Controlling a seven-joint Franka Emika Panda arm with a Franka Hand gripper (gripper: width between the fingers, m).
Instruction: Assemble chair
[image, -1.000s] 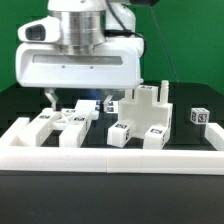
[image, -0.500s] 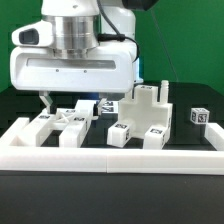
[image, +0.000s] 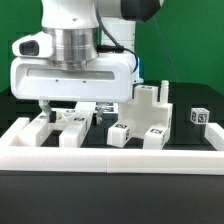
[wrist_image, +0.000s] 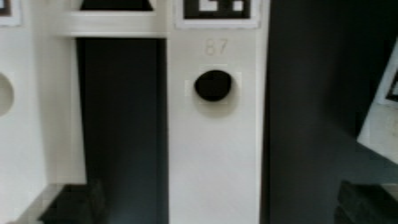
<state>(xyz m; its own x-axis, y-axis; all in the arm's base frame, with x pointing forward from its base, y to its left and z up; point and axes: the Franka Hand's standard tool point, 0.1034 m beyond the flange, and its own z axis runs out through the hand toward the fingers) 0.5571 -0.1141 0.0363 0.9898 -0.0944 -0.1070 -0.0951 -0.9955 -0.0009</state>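
Observation:
The chair lies in loose white tagged pieces on the black table. Two flat pieces lie at the exterior view's left, and a notched block stands at the right beside a small tagged piece. My gripper hangs low over the left pieces, open. In the wrist view a long white piece with a black hole runs between my dark fingertips. Dark gaps separate it from both, so my gripper holds nothing.
A long low white barrier wall runs along the front of the table. A small tagged cube sits apart at the exterior view's right. The green backdrop stands behind the parts.
My gripper has shifted toward the exterior view's left and sunk a little lower over the left pieces. Its jaws stayed wide apart. The parts have not moved.

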